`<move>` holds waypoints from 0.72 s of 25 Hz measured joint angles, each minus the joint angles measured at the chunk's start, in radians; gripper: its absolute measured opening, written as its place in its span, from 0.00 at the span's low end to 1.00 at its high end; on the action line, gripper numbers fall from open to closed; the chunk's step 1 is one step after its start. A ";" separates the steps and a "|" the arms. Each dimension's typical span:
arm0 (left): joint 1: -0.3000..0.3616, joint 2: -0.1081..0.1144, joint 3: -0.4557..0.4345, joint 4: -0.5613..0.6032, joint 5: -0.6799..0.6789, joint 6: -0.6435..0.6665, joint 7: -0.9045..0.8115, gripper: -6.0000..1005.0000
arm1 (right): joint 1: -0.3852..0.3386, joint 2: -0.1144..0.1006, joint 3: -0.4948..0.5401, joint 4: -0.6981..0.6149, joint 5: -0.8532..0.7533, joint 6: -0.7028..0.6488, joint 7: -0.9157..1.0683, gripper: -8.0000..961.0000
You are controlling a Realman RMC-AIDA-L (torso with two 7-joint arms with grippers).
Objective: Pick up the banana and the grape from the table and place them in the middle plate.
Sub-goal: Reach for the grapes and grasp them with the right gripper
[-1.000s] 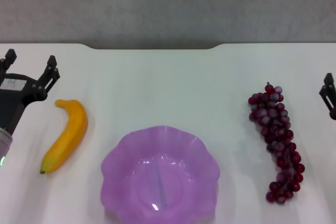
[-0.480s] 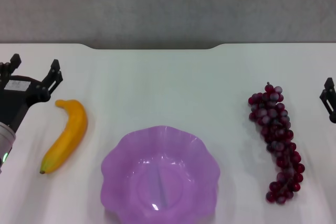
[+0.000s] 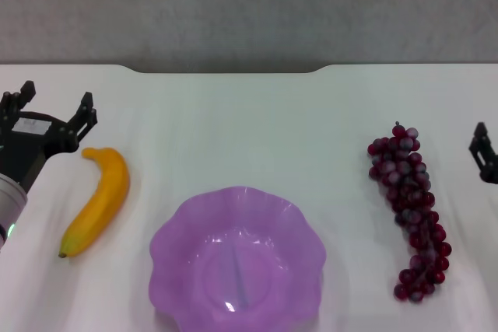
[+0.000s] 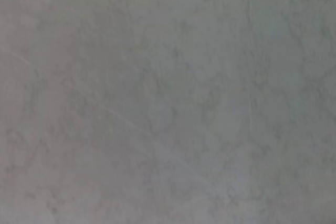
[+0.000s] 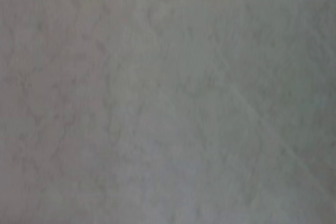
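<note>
A curved yellow-orange banana (image 3: 99, 200) lies on the white table (image 3: 249, 114) at the left. My left gripper (image 3: 54, 106) hovers just beyond the banana's far end, open, with nothing between its fingers. The translucent purple middle plate (image 3: 180, 227) with a wavy rim sits at the front centre and holds nothing. A long bunch of dark red grapes (image 3: 408, 211) lies to the right of the plate. Only a small part of my right gripper (image 3: 484, 153) shows at the right edge, to the right of the grape. Both wrist views show only a plain grey surface.
The table's far edge has a shallow notch (image 3: 229, 70) at the middle, with a grey wall behind it. White tabletop lies between the plate and each fruit.
My left gripper has shifted a little to the right and nearer to me, closer to the banana's far end. The right gripper has edged slightly leftward. The fruit and plate have not moved.
</note>
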 joint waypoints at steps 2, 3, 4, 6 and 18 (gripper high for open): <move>0.001 0.000 0.000 0.000 0.000 -0.001 0.000 0.88 | 0.013 -0.018 0.003 0.020 -0.006 0.053 0.000 0.74; 0.001 0.000 0.000 -0.001 0.000 -0.001 0.000 0.88 | 0.021 -0.025 0.003 0.027 -0.007 0.076 0.000 0.74; 0.001 0.000 0.000 -0.001 0.000 -0.001 0.000 0.88 | 0.027 -0.029 0.003 0.030 -0.007 0.096 0.000 0.74; 0.000 0.000 0.001 -0.002 0.000 -0.001 0.000 0.88 | 0.040 -0.032 0.003 0.030 -0.007 0.125 0.001 0.76; 0.005 0.000 0.002 -0.011 0.007 -0.003 0.001 0.88 | 0.084 -0.035 0.055 0.038 0.003 0.348 0.004 0.93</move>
